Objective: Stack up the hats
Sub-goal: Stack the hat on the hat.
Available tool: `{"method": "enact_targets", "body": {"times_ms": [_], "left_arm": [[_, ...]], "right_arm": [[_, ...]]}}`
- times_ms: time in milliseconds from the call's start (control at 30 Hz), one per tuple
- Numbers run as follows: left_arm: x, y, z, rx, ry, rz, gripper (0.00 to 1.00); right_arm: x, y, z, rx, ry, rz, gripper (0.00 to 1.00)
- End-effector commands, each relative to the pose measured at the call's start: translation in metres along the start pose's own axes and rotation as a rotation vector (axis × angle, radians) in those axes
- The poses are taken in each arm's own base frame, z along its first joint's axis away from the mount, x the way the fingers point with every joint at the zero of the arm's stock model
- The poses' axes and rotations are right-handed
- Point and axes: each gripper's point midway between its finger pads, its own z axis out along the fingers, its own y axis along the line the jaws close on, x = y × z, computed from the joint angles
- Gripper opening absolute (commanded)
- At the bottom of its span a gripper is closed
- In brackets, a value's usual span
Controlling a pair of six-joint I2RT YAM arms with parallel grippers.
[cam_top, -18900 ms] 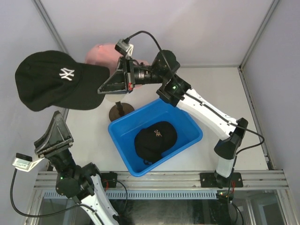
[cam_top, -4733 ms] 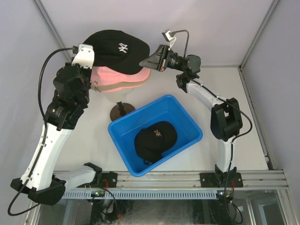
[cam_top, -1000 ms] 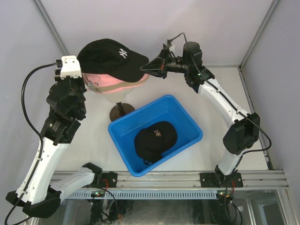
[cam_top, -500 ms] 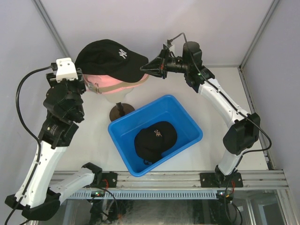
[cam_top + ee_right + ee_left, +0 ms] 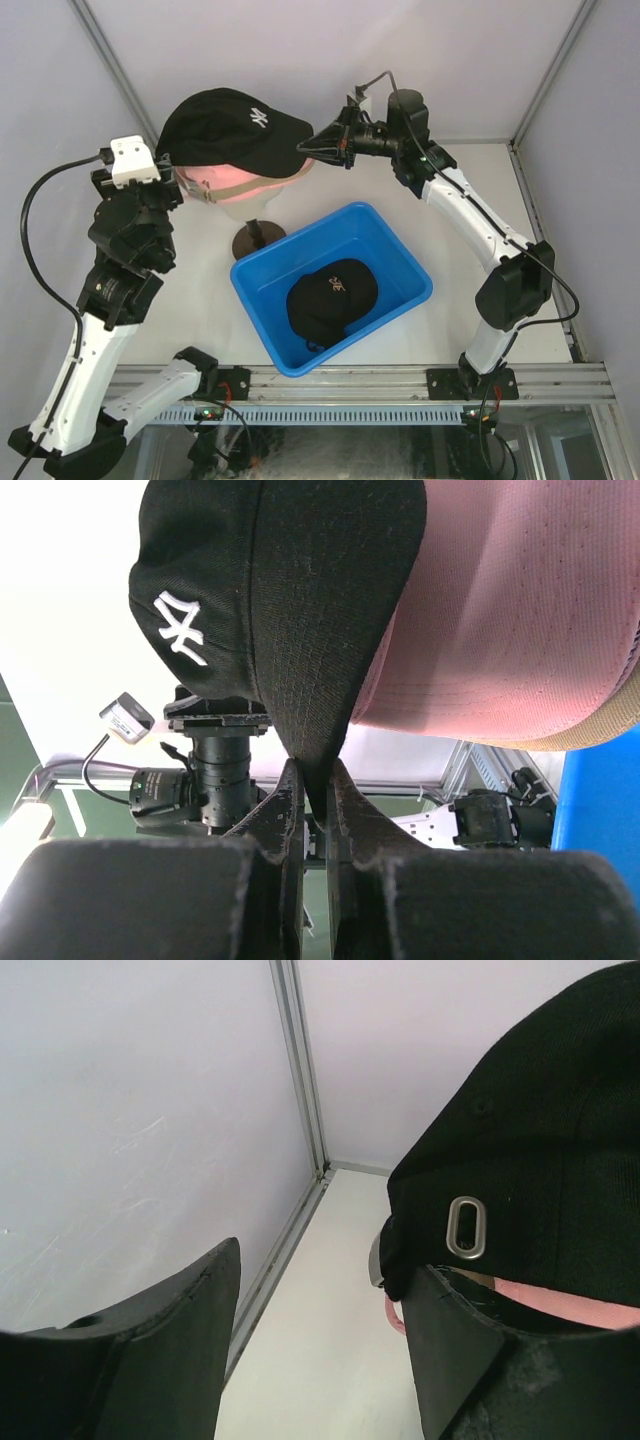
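The black NY cap (image 5: 232,125) sits on top of the pink cap (image 5: 240,184), which lies on the mannequin head. My right gripper (image 5: 308,146) is shut on the NY cap's brim (image 5: 330,630), with the pink cap (image 5: 520,610) beside it. My left gripper (image 5: 168,172) is open and empty just left of the stack, behind the NY cap's back strap and buckle (image 5: 464,1228). A second black cap with a small orange mark (image 5: 332,295) lies in the blue bin.
The blue bin (image 5: 400,262) stands at the table's middle front. The mannequin's brown base (image 5: 256,238) stands just behind the bin's left corner. Enclosure walls and a corner post (image 5: 300,1070) are close behind the left gripper.
My left arm has drawn back to the left and down, away from the NY cap's rear. The cap has settled a little lower on the stack. The right gripper keeps hold of the brim.
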Motion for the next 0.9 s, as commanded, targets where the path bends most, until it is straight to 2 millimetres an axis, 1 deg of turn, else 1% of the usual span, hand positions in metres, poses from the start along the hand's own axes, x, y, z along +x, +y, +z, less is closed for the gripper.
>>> {"method": "enact_targets", "body": {"times_ms": [0,100,267,333,467,600,767,867], "left_arm": [[0.01,0.043,-0.015,-0.162,0.019,-0.032,0.67],[0.017,0.038,-0.016,-0.141,0.028,-0.054,0.67],[0.032,0.03,-0.018,-0.103,0.044,-0.089,0.67],[0.035,0.027,-0.018,-0.092,0.045,-0.096,0.68],[0.037,0.023,-0.018,-0.067,0.043,-0.098,0.68],[0.037,0.024,-0.021,-0.057,0.034,-0.11,0.68],[0.036,0.03,-0.027,-0.054,0.02,-0.126,0.69],[0.039,0.03,-0.027,-0.057,0.024,-0.117,0.69]], "right_arm": [[-0.026,-0.013,-0.005,0.074,-0.122,0.039,0.0],[-0.026,-0.012,-0.005,0.069,-0.123,0.033,0.0],[-0.012,-0.002,-0.002,0.05,-0.097,0.015,0.0],[-0.008,-0.004,0.001,0.07,-0.097,0.033,0.0],[-0.007,-0.016,0.004,0.105,-0.109,0.06,0.0],[-0.008,-0.025,0.007,0.118,-0.12,0.068,0.0],[-0.008,-0.025,0.015,0.125,-0.125,0.068,0.0],[-0.005,-0.025,0.016,0.123,-0.113,0.069,0.0]]}}
